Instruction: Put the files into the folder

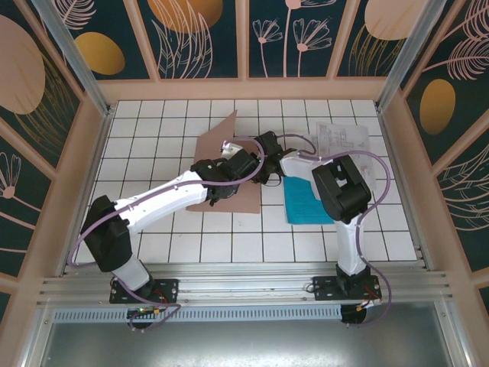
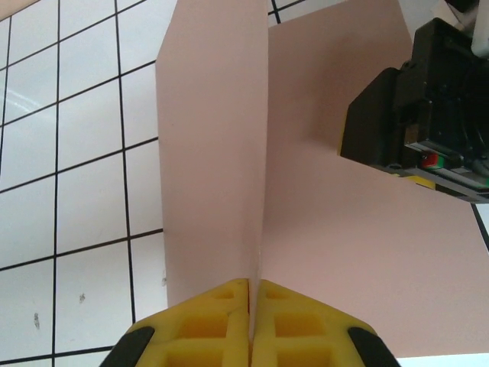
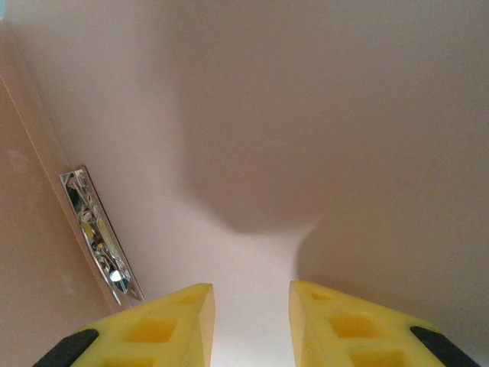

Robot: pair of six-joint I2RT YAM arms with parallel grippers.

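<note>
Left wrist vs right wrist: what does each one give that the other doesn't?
Left wrist adds: the left tool shut on the edge of the raised flap of the folder, the white tiled table, and the right arm's black body over the card.
Right wrist adds: the right tool open just above the card, and the metal clip along the fold.
Shared: the folder's plain brown inner face.
</note>
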